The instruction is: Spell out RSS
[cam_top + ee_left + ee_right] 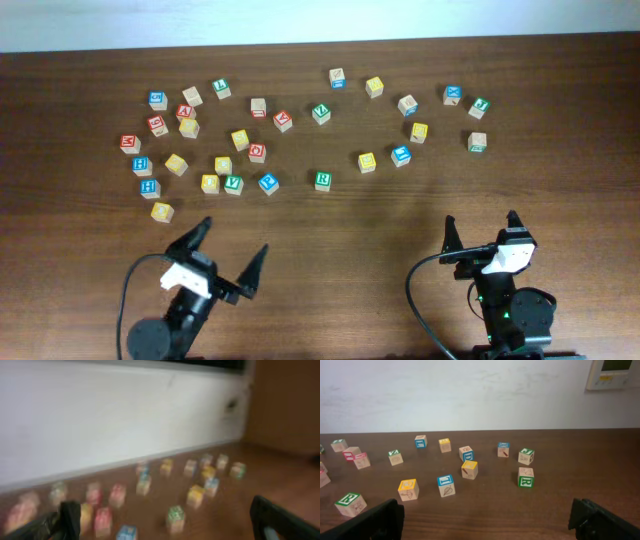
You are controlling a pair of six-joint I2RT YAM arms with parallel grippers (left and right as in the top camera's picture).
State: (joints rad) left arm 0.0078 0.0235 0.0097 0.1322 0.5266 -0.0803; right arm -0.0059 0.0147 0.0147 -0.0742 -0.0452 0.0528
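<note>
Green R cube (322, 180) ahead, btwn left tool (234, 236) & right tool (481, 219).

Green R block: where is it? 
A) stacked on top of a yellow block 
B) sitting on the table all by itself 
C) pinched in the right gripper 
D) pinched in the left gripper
B: the green R block sits on the table, touching no other block, and the left gripper and right gripper are both open and empty.
</note>
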